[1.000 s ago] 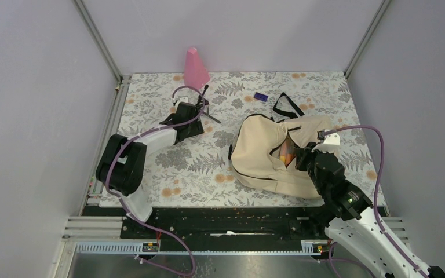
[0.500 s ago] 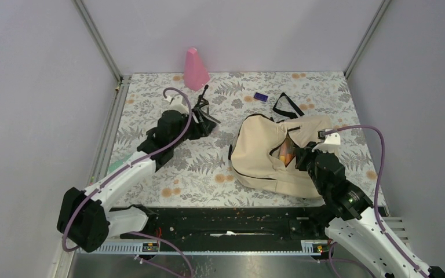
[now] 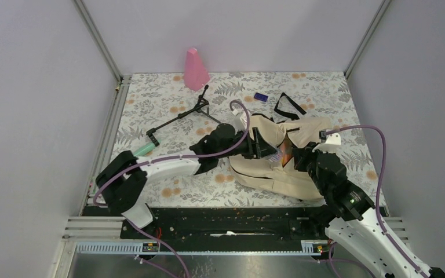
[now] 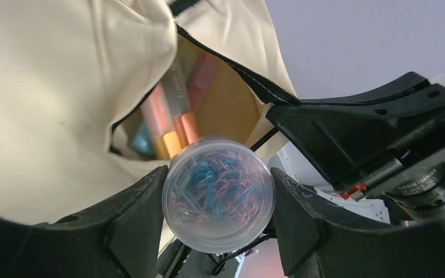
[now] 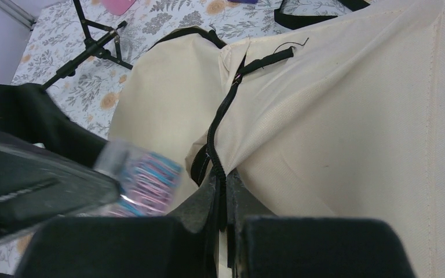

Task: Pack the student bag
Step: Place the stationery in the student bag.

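The student bag (image 3: 266, 165), cream fabric with black zippers, lies at the right centre of the table with its mouth held open. My right gripper (image 5: 221, 194) is shut on the black zipper edge (image 5: 214, 145) of the mouth and holds it up. My left gripper (image 4: 218, 197) is shut on a clear round tub of coloured paper clips (image 4: 218, 194), right at the mouth. Inside the bag lie orange and pink pens (image 4: 171, 119). From above, the left gripper (image 3: 262, 146) is over the bag's left half, facing the right gripper (image 3: 300, 156). The tub (image 5: 145, 182) is blurred in the right wrist view.
A black folding tripod (image 3: 185, 113) and a green tube (image 3: 143, 150) lie left of the bag. A pink cone-shaped thing (image 3: 195, 68) stands at the back. A small purple object (image 3: 260, 97) and the bag's black strap (image 3: 287, 106) lie behind the bag.
My left arm has swung from the tripod at the back left across to the bag's mouth. The tripod and green tube now show. The right gripper has kept its hold.
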Controlling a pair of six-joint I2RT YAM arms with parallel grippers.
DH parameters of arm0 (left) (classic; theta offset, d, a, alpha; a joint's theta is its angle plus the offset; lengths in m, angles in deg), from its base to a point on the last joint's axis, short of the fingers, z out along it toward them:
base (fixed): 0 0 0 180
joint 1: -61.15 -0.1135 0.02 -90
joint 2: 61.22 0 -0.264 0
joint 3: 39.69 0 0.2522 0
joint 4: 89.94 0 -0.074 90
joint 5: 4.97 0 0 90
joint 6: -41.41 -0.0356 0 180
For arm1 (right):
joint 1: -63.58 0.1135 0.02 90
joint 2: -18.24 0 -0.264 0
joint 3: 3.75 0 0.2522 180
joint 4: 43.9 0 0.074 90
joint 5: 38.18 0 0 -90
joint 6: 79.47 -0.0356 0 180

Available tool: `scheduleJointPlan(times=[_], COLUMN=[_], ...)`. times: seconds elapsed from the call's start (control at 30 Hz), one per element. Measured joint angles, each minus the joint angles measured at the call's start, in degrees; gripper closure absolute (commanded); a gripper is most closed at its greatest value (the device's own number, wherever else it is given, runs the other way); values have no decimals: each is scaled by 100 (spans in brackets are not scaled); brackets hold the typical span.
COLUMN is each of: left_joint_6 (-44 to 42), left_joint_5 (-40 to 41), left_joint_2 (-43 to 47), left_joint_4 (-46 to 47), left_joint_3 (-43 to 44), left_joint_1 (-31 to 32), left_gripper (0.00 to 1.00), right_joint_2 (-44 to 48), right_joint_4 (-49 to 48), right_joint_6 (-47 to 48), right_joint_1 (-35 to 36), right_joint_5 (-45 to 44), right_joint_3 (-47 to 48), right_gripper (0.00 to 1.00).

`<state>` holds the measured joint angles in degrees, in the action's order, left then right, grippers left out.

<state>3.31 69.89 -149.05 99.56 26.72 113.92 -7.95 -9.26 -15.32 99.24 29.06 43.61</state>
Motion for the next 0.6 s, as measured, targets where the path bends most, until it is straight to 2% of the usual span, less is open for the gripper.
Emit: scheduleJointPlan(times=[0.13,0.4,0.5,0.6], left_joint_6=[181,278,275,275], left_joint_5=[-138,-111,-87,-72], left_joint_2=[-793,-1668,-1856,-2002], left_joint_4=[284,868,1051,1207], left_joint_3=[555,1156,1235,1287], left_joint_1=[245,269,304,350], left_gripper=[71,71,59,37], right_joint_2=[96,225,245,247], right_joint_4=[48,68,68,76], right_joint_6=[-57,-140,-149,-149], right_joint_1=[0,0,0,0], right_joint_5=[4,103,118,125], right_joint_3=[0,0,0,0], right_gripper=[100,100,100,100])
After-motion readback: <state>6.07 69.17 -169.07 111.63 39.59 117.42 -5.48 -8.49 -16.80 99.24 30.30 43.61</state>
